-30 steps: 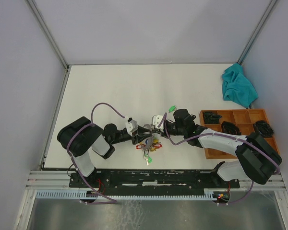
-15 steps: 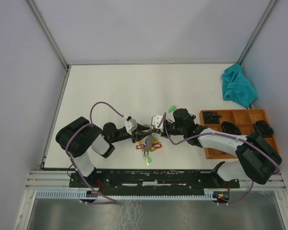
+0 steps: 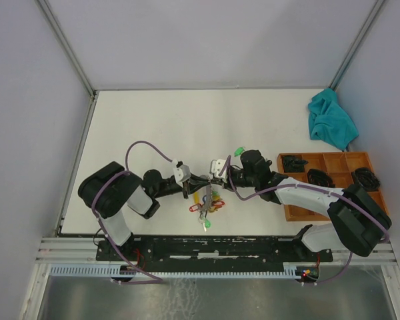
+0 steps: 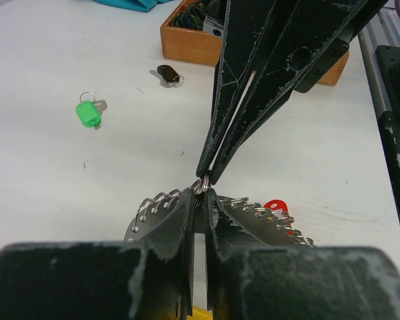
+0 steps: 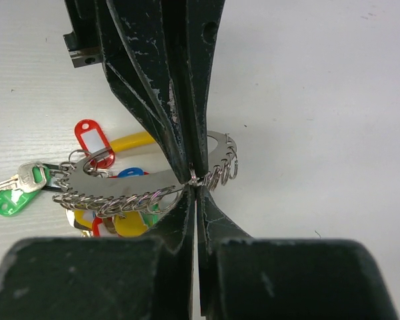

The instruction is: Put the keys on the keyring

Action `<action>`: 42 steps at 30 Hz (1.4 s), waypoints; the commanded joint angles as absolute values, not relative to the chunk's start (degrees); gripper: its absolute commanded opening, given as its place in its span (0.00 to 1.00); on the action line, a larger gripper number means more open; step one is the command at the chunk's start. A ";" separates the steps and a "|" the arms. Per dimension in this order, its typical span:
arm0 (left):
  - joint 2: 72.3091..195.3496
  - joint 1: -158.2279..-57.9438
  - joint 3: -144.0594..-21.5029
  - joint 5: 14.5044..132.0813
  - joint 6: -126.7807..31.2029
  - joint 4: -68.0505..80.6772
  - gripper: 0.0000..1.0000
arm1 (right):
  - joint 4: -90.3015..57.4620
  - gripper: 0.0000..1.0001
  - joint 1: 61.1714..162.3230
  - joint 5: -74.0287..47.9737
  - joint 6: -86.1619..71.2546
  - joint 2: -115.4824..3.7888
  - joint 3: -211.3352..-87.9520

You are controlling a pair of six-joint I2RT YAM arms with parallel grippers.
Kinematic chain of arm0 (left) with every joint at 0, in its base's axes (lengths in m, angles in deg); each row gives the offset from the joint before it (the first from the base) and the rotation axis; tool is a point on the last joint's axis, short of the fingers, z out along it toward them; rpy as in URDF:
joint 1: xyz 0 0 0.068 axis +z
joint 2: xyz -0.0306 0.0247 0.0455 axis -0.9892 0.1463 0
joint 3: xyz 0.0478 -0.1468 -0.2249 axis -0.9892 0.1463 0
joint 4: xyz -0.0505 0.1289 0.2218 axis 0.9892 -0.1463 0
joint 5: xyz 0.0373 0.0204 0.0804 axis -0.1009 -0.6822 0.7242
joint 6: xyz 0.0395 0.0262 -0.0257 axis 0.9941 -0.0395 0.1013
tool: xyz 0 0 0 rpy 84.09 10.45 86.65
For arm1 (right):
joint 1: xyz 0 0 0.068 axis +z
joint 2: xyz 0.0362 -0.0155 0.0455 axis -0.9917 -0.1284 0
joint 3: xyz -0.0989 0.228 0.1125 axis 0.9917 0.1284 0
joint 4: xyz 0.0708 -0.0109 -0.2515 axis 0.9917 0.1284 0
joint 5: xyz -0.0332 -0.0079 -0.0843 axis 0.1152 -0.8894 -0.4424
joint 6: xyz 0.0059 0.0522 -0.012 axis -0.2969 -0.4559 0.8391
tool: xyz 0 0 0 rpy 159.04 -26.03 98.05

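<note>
The keyring [image 5: 123,187] is a curved silvery plate strung with small split rings and red, yellow, green and blue tags. My left gripper [image 4: 201,192] has its jaws nearly together, pinching a small ring on the plate's edge. My right gripper [image 5: 195,189] meets it tip to tip from the other side, shut on the same spot of the keyring [image 4: 263,220]. Seen from above, both grippers sit over the keyring [image 3: 205,201] near the table's front. Two loose keys lie on the table: a green-headed key [image 4: 89,113] and a dark key [image 4: 167,75]. The green key [image 3: 238,152] lies just behind the right wrist.
A wooden tray [image 3: 300,212] with dark items in its compartments stands at the right, partly under the right arm. A teal cloth [image 3: 331,120] lies at the back right. The table's front edge [image 3: 187,235] runs just below the keyring.
My left gripper's jaws have closed from open onto the keyring's small ring. The right gripper stays shut on it. Both arms have barely moved.
</note>
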State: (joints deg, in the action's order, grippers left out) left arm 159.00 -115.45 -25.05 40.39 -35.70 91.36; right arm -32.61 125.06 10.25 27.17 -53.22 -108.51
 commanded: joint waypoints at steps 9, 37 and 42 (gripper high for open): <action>155.21 -115.60 -24.42 40.17 -34.70 97.52 0.03 | -29.69 0.24 124.47 3.42 28.77 -48.71 -109.08; 140.85 -120.51 -28.15 51.43 -23.30 64.60 0.03 | -31.00 0.28 124.28 10.70 20.98 -49.73 -110.52; 140.70 -120.85 -28.10 51.15 -22.83 64.61 0.03 | -34.23 0.27 124.29 9.39 19.25 -52.11 -110.63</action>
State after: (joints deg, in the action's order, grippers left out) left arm 142.26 -120.35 -26.84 51.07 -25.84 62.71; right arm -29.68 124.47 9.26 21.88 -50.80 -108.29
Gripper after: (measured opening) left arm 0.043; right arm 0.272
